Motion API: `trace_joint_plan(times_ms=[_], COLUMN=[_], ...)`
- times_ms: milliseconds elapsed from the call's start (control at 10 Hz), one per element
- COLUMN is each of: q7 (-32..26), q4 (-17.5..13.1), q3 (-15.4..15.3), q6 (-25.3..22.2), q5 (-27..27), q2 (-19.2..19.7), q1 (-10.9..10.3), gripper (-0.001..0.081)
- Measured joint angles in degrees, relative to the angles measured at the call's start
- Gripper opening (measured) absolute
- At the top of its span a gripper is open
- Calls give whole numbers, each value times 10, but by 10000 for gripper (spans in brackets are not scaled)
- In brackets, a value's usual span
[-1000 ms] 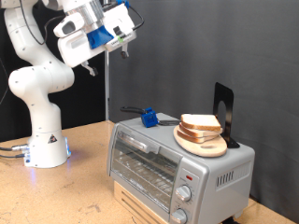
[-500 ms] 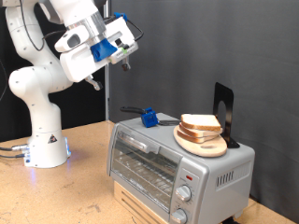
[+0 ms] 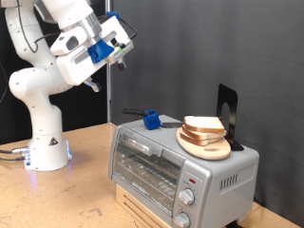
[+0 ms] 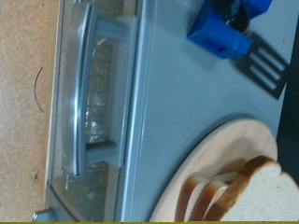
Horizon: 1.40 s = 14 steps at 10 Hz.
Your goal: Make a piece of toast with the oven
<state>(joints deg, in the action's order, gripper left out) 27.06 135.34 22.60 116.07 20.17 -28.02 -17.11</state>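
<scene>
The silver-grey oven point(image 3: 180, 163) stands on a wooden base at the exterior view's lower right, its glass door shut. It also shows in the wrist view point(image 4: 140, 112), with its door handle point(image 4: 84, 93). On its top lies a round wooden plate point(image 3: 220, 151) with a small stack of bread slices; the top piece of toast point(image 3: 203, 125) is pale with a brown crust. Plate point(image 4: 220, 163) and toast point(image 4: 266, 196) show in the wrist view. My gripper point(image 3: 120, 57) hangs high in the air, up and to the exterior view's left of the oven, holding nothing. Its fingers do not show in the wrist view.
A blue block point(image 3: 150, 120) with a black spatula point(image 4: 266, 65) lies on the oven top beside the plate. A black stand point(image 3: 226, 112) rises behind the plate. Two knobs point(image 3: 188, 198) sit on the oven's right panel. The robot base point(image 3: 46, 142) stands at the exterior view's left.
The hand has swung down a little, tilting as it went. The oven, plate and bread have not moved.
</scene>
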Motion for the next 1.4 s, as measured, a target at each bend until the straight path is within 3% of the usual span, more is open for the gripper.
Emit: trace_joint_plan(times_ms=[200,700,1100,1400], q7=[0,-18,10,32], q4=[10,25,118,144], q3=[0,-2,-33,-49], q6=[21,22,148,199], q5=[-1,-9,-38,-31], q2=[7,11,18,36], q1=[1,2,5,3], gripper=[682,682,682,682])
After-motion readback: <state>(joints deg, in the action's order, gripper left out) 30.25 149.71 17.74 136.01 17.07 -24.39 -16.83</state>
